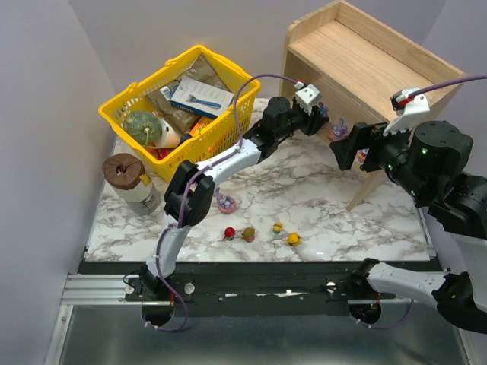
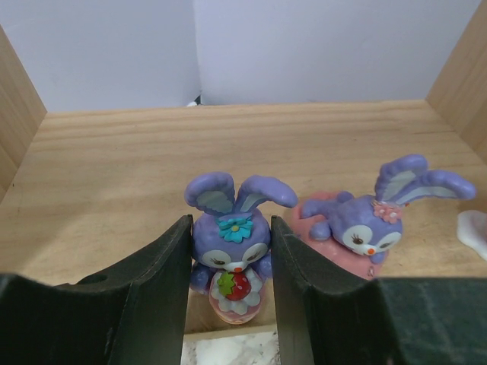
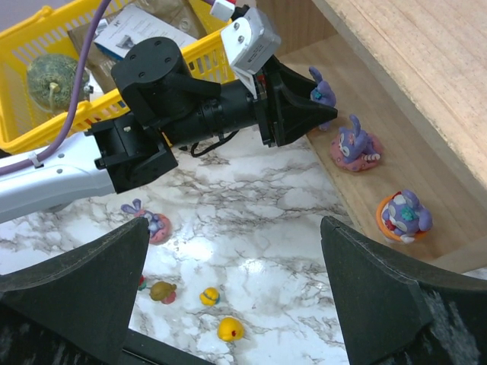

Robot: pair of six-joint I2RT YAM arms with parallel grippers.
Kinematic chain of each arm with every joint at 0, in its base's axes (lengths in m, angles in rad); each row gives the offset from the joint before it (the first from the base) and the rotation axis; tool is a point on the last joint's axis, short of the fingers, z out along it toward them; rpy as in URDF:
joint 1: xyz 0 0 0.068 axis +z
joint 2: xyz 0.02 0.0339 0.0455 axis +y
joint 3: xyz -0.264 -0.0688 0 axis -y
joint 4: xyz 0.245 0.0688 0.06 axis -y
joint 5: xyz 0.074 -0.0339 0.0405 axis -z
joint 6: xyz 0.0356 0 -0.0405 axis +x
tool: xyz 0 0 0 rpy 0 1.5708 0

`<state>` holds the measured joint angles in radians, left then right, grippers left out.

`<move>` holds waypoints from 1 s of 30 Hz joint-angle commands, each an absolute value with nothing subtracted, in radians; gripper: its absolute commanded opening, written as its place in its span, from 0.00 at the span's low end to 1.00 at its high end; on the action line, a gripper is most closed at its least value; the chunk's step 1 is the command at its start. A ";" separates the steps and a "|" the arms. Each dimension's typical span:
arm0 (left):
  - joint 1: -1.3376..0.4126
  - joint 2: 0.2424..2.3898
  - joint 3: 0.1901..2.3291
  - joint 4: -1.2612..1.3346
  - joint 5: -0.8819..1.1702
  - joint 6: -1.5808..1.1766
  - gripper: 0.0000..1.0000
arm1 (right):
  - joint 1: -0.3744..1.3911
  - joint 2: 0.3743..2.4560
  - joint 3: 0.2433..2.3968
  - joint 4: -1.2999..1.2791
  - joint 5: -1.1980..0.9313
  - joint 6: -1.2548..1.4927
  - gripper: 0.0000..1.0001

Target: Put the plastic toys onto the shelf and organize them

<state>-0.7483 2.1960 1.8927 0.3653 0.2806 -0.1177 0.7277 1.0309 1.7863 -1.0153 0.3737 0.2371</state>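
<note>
We are watching the purple bunny (image 2: 232,239) in the lower middle of the left wrist view. The left gripper (image 2: 230,255) is pinching it by its sides, fingers closed snugly on the body, ears pointing up. It is hanging right at the front lip of the shelf (image 2: 251,152), over the lower board. We cannot tell whether its strawberry base is touching wood yet. We are judging that the upright hold is meant to let it stand facing outward, in line with its neighbours.

Just to its right, a second bunny (image 2: 358,224) is lying on a pink pad. In the right wrist view, a third bunny (image 3: 403,217) on an orange base is sitting nearer the lower right, so a row is forming along the front of that board.

The right gripper (image 1: 352,148) is hovering at the right of the overhead view, just before the shelf, fingers spread wide around nothing. We are guessing it is keeping clear of the other arm.

On the marble table (image 1: 304,198), low in the overhead view, a fourth bunny (image 1: 226,202), a red toy (image 1: 229,233), a brown toy (image 1: 248,234) and two yellow toys (image 1: 278,226) (image 1: 294,239) are waiting, well apart from the shelf. The yellow basket (image 1: 122,106) is standing at the upper left.
</note>
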 commanded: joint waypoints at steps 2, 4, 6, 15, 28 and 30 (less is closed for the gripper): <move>-0.750 2.263 1.977 0.348 0.261 -0.090 0.04 | 0.733 1.022 1.779 -1.058 0.403 0.245 1.00; -0.752 2.273 1.988 0.350 0.264 -0.094 0.08 | 0.733 1.023 1.778 -1.060 0.413 0.242 1.00; -0.752 2.292 2.006 0.338 0.267 -0.094 0.10 | 0.733 1.020 1.776 -1.062 0.416 0.238 1.00; -0.750 2.313 2.022 0.322 0.236 -0.083 0.18 | 0.733 1.009 1.749 -1.063 0.426 0.239 1.00; -0.746 2.309 2.010 0.325 0.213 -0.051 0.39 | 0.735 1.006 1.729 -1.063 0.426 0.245 1.00; -0.747 2.303 2.006 0.325 0.216 -0.048 0.42 | 0.733 1.005 1.727 -1.063 0.426 0.247 1.00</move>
